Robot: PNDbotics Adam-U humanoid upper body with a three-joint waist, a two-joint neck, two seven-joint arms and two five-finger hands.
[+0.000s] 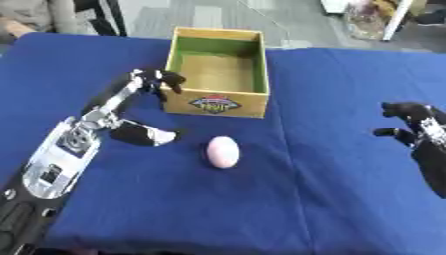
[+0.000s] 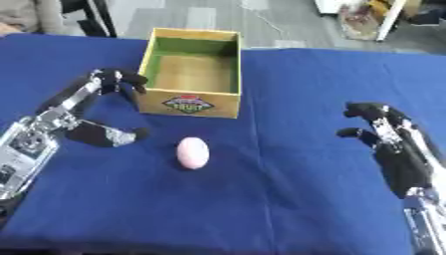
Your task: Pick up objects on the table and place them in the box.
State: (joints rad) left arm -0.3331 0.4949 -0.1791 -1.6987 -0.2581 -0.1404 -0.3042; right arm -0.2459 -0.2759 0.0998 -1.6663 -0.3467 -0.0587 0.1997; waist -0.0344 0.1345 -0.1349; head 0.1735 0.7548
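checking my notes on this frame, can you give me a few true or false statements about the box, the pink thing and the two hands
1. The box is empty inside. True.
2. The pink egg-shaped object lies inside the box. False: it lies on the blue tablecloth, in front of the box.
3. The left hand holds the pink object. False: it is beside the box's left wall, apart from the object, holding nothing.
4. The right hand is off to the right, away from both box and object. True.
5. The box lies tipped on its side. False: it stands upright, open at the top.
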